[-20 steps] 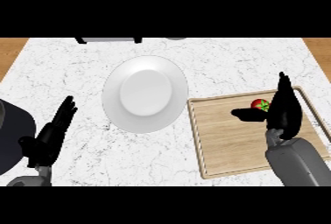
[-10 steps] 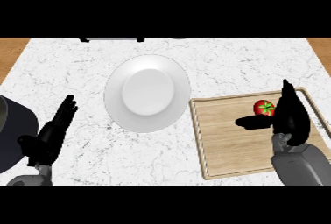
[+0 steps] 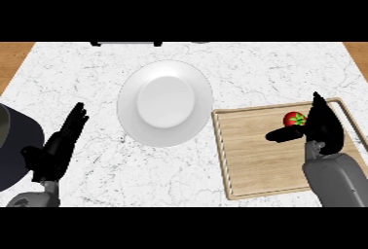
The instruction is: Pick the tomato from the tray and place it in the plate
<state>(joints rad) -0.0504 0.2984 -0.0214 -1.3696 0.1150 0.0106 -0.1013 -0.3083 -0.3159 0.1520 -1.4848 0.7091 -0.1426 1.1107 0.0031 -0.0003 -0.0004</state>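
Right hand (image 3: 323, 127) beside the tomato (image 3: 294, 118) on the tray (image 3: 259, 165); plate (image 3: 165, 102) waited apart on the counter (image 3: 273, 73).

A white marbled counter carried a wooden tray at the right and a round white plate near the middle, the two just apart, with nothing lying between them. A dark rounded object (image 3: 14, 146) sat at the left edge, and the left hand (image 3: 57, 148) rested near it, fingers straight and holding nothing. The right hand stood over the tray's far right part, fingers (image 3: 320, 109) extended and spread from the thumb (image 3: 284, 134), which reached out below the tomato; nothing was gripped, and whether the hand touched the tomato could not be told. The tomato was small, round and red with a green stem top, lying near the tray's far edge, just left of the fingers.
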